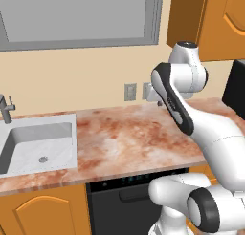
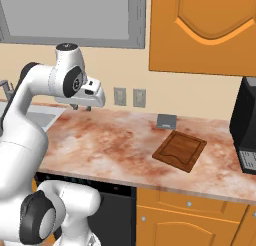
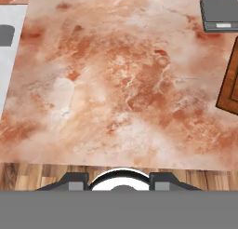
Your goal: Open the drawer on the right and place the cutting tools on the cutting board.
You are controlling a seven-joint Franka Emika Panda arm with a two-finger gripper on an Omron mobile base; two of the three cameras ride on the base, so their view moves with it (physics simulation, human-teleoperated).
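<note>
pincer (image 2: 81,107) hangs above the left part of the marbled counter (image 2: 110,145), clear of its surface, carrying nothing; whether its jaws stand apart or together cannot be told. cutting board (image 2: 179,150) lies flat on the counter well to the right, at an angle to the edge. grey pad (image 2: 166,121) sits just behind it near the wall. drawer (image 2: 187,203) below the board is shut.

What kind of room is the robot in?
It looks like a kitchen, a computer-drawn one. There is a sink set into a long marble counter, orange wooden cabinets on the wall above, and a brown cutting board lying on the counter.
</note>
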